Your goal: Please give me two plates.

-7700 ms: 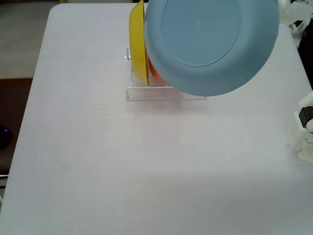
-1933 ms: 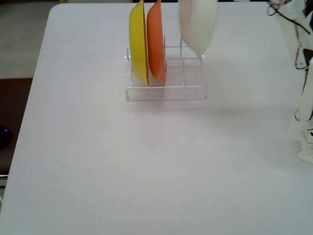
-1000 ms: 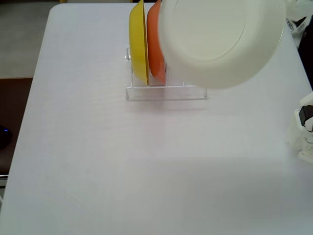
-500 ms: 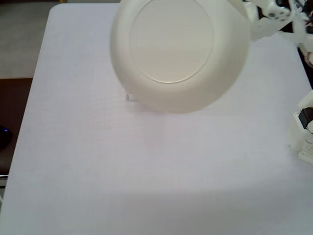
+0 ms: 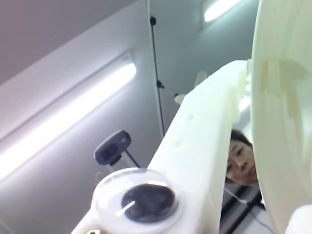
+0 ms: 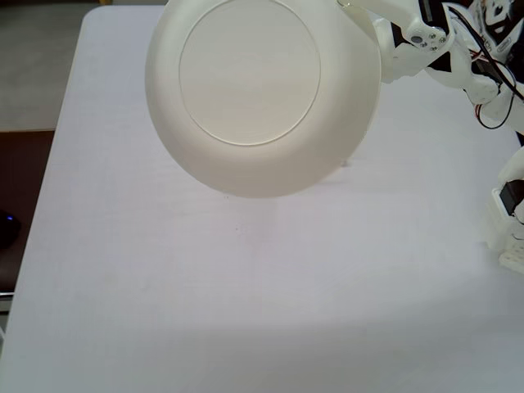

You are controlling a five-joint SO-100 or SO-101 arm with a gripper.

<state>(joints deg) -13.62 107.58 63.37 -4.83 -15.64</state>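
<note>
From my remote seat, the fixed view shows the cream plate (image 6: 254,90) held up close under the camera, its underside facing the lens and filling the upper middle of the picture, above the white table (image 6: 164,311). The arm (image 6: 426,45) reaches in from the upper right, and the gripper (image 6: 360,16) meets the plate at its upper right rim. There the fingers are clamped on the plate's edge, though the tips themselves are mostly hidden behind the rim. A wired white part of the arm's base (image 6: 512,221) stands at the table's right edge.

In the wrist view, which looks upward, the plate (image 5: 285,122) fills the right side as a pale curved wall. One white finger (image 5: 204,146) rises diagonally beside it, pressed to the rim. Behind them I see a ceiling light strip (image 5: 68,117), a webcam (image 5: 112,146) on a stand, and a person's face (image 5: 241,161) showing in the gap between finger and plate.

The blue plate is not visible in either view.
</note>
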